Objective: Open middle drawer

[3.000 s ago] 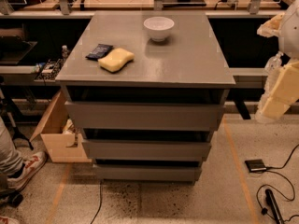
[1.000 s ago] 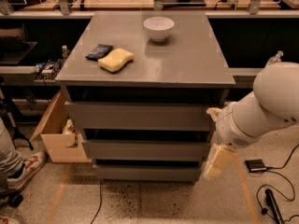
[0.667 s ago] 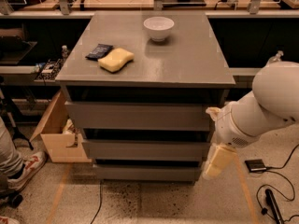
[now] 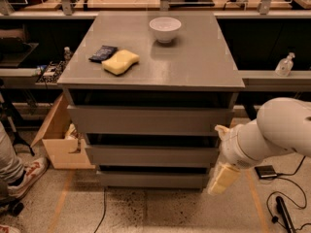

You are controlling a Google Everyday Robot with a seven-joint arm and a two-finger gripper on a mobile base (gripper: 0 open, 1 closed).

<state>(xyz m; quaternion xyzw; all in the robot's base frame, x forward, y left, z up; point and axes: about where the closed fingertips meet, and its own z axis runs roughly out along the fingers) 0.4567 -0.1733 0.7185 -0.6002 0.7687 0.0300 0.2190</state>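
The grey cabinet (image 4: 194,57) has three alike fronts. The middle drawer (image 4: 150,156) is the second front, plain and handleless, with a dark gap above it. The top front (image 4: 150,121) and lowest front (image 4: 150,180) lie above and below it. My gripper (image 4: 221,154) hangs at the cabinet's right front corner, level with the middle drawer's right end. One cream finger (image 4: 223,178) points down beside the lowest front, and the other fingertip (image 4: 221,129) shows higher up. The fingers stand apart and hold nothing.
A white bowl (image 4: 165,29), a yellow sponge (image 4: 120,62) and a dark packet (image 4: 102,53) lie on the cabinet top. An open cardboard box (image 4: 58,147) stands to the left. A person's shoe (image 4: 29,174) is at far left. Cables and a small device (image 4: 267,172) lie on the floor to the right.
Three seconds ago the arm was at the right edge; it has since swung down and left to the cabinet's right front corner. Over the last second it has moved a little further down and left.
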